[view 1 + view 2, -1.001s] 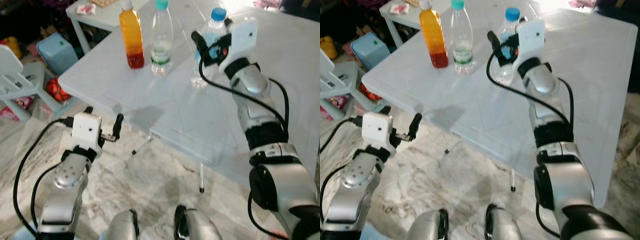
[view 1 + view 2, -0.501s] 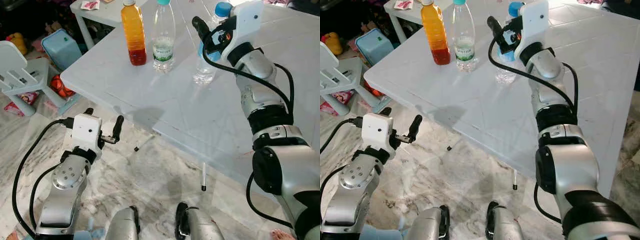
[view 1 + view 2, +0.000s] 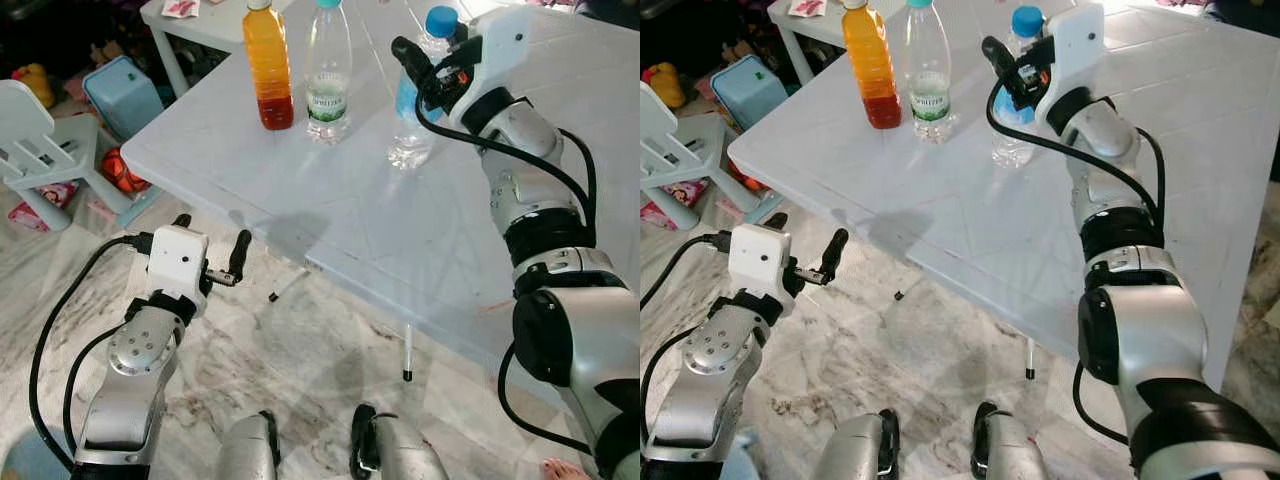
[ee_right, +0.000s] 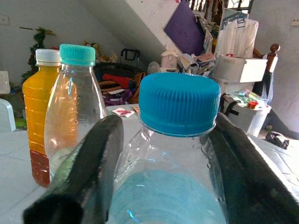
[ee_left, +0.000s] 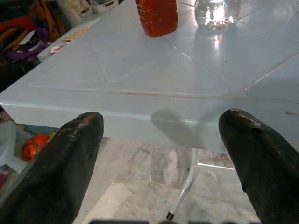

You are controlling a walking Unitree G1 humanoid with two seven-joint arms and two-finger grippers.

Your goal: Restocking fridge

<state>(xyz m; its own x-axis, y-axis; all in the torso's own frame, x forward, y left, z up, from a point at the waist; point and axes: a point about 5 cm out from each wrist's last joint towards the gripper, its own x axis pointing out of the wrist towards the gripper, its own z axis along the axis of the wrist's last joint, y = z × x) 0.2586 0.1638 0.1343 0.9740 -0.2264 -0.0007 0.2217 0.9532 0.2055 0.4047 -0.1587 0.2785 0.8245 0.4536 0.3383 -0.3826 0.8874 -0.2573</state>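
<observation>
Just off the table's near edge, left gripper hangs idle, fingers apart. Toward the far edge stand 3 upright bottles: orange juice bottle, teal-capped bottle, blue-capped bottle. Right gripper is nearest; its spread fingers straddle that neck, contact unclear.

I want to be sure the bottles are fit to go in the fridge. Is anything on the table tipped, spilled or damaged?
Nothing stands out. The orange drink bottle, the teal-capped water bottle and the blue-capped water bottle all stand upright and capped on the white table, with no liquid spilled. The right gripper brackets the blue-capped bottle's neck; whether it touches is unclear.
</observation>
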